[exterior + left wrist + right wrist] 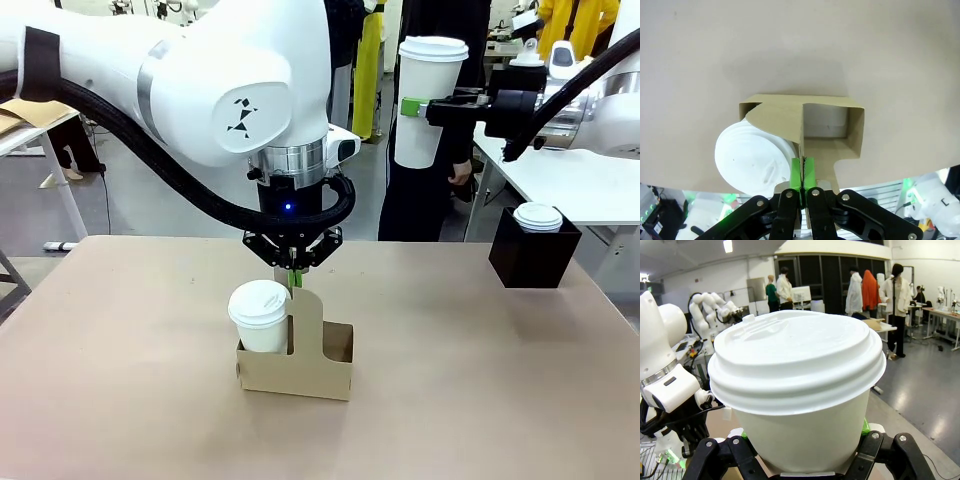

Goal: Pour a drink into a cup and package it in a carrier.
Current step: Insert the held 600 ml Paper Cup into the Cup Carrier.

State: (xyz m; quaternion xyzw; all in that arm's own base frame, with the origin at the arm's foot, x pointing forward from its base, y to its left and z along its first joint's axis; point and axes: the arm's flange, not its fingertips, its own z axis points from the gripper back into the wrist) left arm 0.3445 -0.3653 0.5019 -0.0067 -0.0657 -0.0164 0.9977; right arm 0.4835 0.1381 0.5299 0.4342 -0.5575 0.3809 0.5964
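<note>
One cup's [258, 312] base out of sight inside the carrier [300, 376].

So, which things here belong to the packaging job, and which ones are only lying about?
Job: brown cardboard cup carrier; white lidded paper cup in its pocket; second white lidded cup in the right end effector.
Lying about, it seems: black cube-shaped box; white lidded cup inside it.

We count three white lidded paper cups [259, 315] [430, 100] [538, 217]. We see one brown cardboard carrier [300, 372] and one black box [533, 262], plus two white robot arms [220, 90] [610, 95]
</note>
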